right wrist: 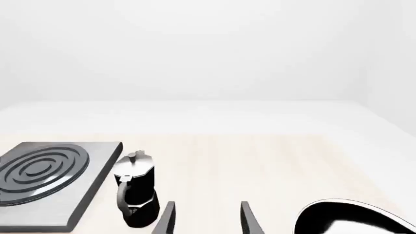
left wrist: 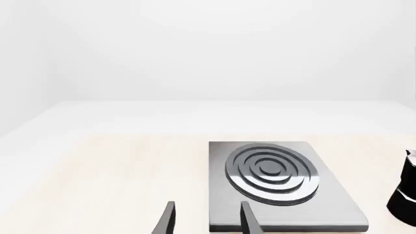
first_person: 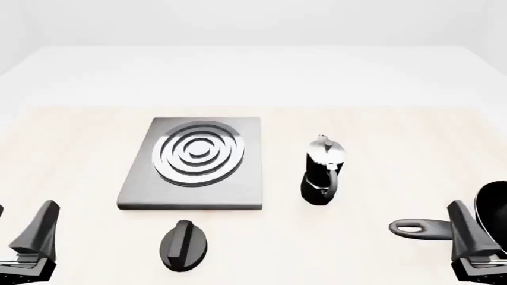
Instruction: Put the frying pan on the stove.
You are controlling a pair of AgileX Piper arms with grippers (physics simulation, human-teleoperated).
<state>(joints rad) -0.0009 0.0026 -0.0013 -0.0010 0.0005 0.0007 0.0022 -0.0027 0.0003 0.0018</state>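
The frying pan (first_person: 443,227) lies on the surface (first_person: 364,249) at the near right, handle pointing left, well apart from the stove (first_person: 194,163). Just beside it, the right pincer (right wrist: 206,219) gapes, holding nothing. The left pincer (left wrist: 206,219) is likewise parted and empty.

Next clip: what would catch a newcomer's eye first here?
The stove, a grey slab with shiny concentric rings, lies left of centre on the table with nothing on it. Just to its right stands the black-and-silver moka pot, and a black oval knob lies nearer the arms. The frying pan sits at the far right, partly out of frame.
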